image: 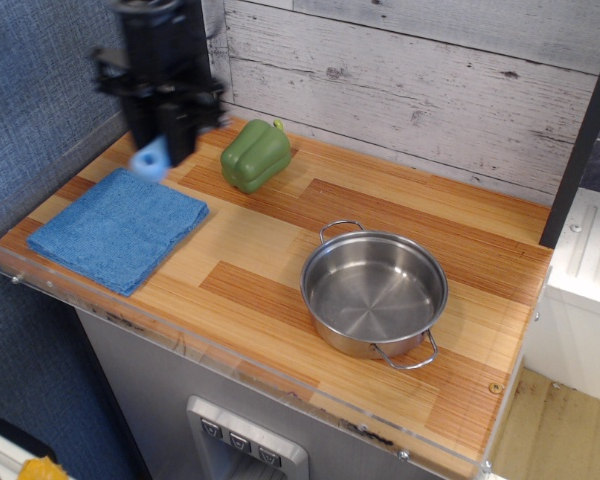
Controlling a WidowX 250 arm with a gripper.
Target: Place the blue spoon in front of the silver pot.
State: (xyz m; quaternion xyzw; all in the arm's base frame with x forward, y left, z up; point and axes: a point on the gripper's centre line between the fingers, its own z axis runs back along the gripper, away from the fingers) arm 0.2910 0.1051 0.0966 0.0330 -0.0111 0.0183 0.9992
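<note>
- My gripper (160, 135) is hanging in the air above the back left part of the worktop (280, 260), blurred in this view.
- It is clamping the blue spoon (152, 160) between its fingers; only the light-blue holed handle end is showing, sticking out below the gripper. The spoon's bowl is hidden inside the gripper.
- The blue spoon is sitting off the worktop, up and to the left of the silver pot (374, 293) and well apart from it.
- The silver pot is standing upright on the right half of the worktop, with nothing visible inside it. One wire loop handle is pointing toward the back wall, the other toward the front edge.
- A green pepper (255, 155) is lying behind and to the left of the silver pot, near the wall, just beside my gripper on the pot's side.
- A blue cloth (118, 230) is lying flat to the left of the silver pot, near the front left corner of the worktop. Nothing is resting on it. My gripper is hovering past its far edge.
- The strip of worktop in front of the silver pot is showing only bare wood.
- A dark post (195, 45) is standing against the wall behind my gripper, far left of the silver pot.
</note>
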